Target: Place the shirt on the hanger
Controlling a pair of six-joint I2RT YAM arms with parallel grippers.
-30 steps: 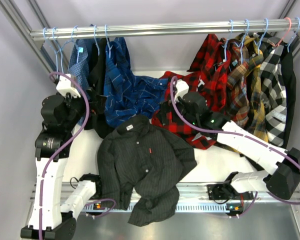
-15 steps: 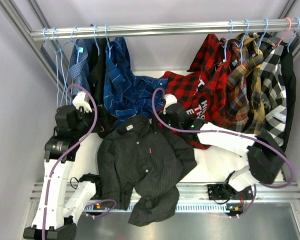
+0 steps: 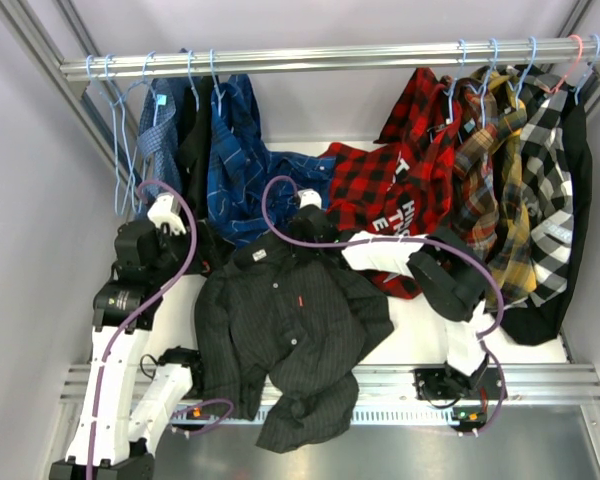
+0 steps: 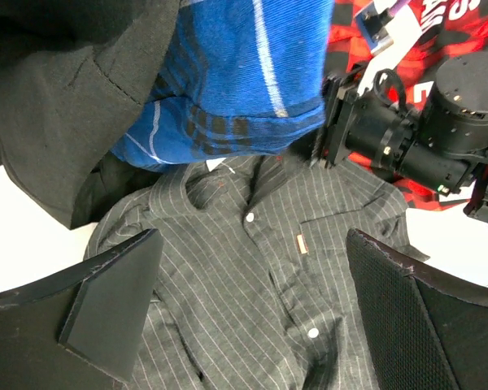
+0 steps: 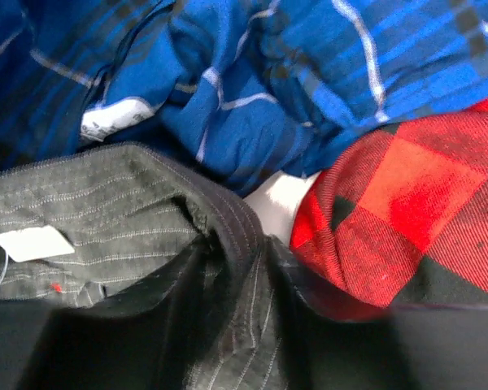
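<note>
The shirt (image 3: 290, 320) lies flat and face up on the white table (image 3: 430, 335), collar toward 12 o'clock and its hem spilling over the near edge at 6 o'clock. The hanger (image 3: 120, 140), bare light-blue wire, hangs on the rail (image 3: 330, 58) far off at 10 o'clock from the shirt, well apart from it.

The right gripper (image 5: 236, 276) sits at the collar's 1 o'clock side. Its fingers (image 5: 309, 292) are drawn nearly together, with a ridge of pinstriped cloth pinched between them. The left gripper (image 4: 252, 325) hovers at the shirt's 10 o'clock shoulder, spread wide and holding nothing, with the collar and chest pocket showing between its pads (image 4: 106, 301).

Clutter presses in around the collar. A blue checked shirt (image 3: 245, 170) droops from the rail and covers the table at 11 o'clock, its cuff lying right above the collar. A red plaid shirt (image 3: 380, 195) is heaped at 2 o'clock, touching the dark shoulder. A black garment (image 4: 57, 106) hangs beside the left gripper at 9 o'clock.
</note>
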